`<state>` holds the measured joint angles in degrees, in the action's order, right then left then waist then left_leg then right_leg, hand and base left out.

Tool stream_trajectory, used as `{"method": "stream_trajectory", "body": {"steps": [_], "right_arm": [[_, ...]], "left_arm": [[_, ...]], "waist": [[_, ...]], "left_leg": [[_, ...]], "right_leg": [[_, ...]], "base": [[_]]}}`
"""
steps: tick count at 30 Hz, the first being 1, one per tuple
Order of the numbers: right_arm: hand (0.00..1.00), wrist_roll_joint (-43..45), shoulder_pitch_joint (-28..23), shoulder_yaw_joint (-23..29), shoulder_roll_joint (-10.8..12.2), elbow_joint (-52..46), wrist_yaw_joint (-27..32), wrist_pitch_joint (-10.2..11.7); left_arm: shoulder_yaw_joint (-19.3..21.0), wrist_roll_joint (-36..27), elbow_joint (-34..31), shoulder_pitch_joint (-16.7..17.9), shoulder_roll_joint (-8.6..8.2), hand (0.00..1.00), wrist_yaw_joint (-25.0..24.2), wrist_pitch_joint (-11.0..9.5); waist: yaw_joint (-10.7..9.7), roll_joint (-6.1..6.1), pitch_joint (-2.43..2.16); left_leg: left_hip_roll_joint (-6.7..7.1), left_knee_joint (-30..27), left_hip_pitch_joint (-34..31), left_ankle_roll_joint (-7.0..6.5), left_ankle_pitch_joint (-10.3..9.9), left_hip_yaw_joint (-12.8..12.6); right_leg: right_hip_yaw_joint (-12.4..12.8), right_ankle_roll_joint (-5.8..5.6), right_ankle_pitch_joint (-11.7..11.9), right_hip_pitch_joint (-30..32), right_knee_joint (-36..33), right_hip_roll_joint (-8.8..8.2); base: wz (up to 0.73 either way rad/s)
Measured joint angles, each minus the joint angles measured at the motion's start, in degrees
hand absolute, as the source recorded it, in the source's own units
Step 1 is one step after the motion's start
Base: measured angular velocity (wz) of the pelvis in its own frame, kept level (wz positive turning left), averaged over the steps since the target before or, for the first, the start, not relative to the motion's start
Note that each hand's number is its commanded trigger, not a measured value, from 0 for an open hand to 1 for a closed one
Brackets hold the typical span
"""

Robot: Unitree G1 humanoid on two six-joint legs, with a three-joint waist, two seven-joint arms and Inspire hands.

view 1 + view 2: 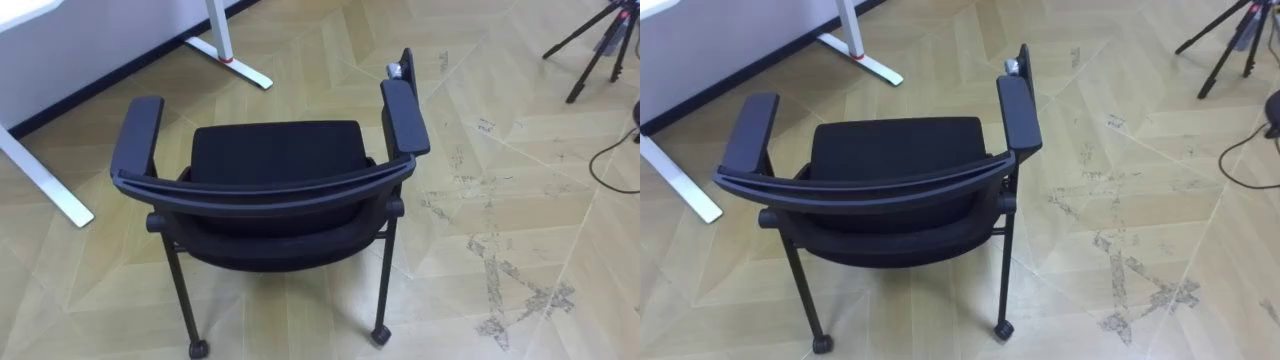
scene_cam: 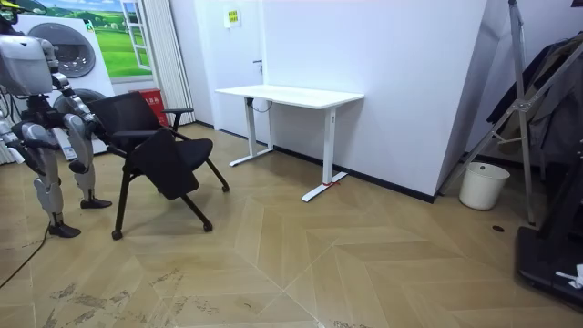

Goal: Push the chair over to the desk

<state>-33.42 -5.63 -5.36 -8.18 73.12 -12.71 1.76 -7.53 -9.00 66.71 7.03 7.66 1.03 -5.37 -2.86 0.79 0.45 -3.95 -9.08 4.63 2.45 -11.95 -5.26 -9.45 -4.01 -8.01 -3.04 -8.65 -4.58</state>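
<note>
A black chair [image 1: 275, 150] with armrests and small castors stands on the wooden floor right in front of me, its curved backrest [image 1: 260, 190] nearest to me and its seat facing away. The right eye view shows the same chair [image 1: 895, 145]. In the room view the robot stands upright just behind the chair [image 2: 155, 150], at the room view's left. Its right hand [image 2: 78, 165] hangs low behind the backrest, apart from it. The left arm lies along the body's far side and is too small to read.
A white desk [image 2: 291, 94] stands against the wall beyond the chair, its feet [image 1: 232, 58] on the floor ahead to my left. At my right are a tripod [image 1: 600, 40] and a dark cable [image 1: 610, 160]. A white bin [image 2: 483, 185] stands by the far wall.
</note>
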Motion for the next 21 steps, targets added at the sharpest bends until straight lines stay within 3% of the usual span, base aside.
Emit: {"method": "stream_trajectory", "body": {"steps": [8, 21], "right_arm": [[0.00, 4.8, 0.6, 1.6, 0.0, 0.3, 0.0, 0.0], [0.00, 6.2, 0.0, 4.4, 0.2, 0.2, 2.8, -0.6]], "left_arm": [[1.9, 3.1, -0.1, -0.2, -0.04, 0.00, -0.4, 0.0], [3.1, 4.0, -0.1, -0.5, -0.23, 0.00, -0.1, 0.3]], "waist": [[0.0, 0.14, 0.14], [-0.2, 0.13, -0.06]], "left_leg": [[0.00, 0.1, -0.1, 0.00, 0.0, 0.1], [0.00, 0.0, -0.1, 0.00, 0.0, -0.3]], "right_leg": [[0.0, -0.04, -0.1, -0.1, 0.0, 0.00], [0.0, -0.01, -0.1, 0.0, 0.0, 0.03]], "base": [[0.00], [0.00]]}}
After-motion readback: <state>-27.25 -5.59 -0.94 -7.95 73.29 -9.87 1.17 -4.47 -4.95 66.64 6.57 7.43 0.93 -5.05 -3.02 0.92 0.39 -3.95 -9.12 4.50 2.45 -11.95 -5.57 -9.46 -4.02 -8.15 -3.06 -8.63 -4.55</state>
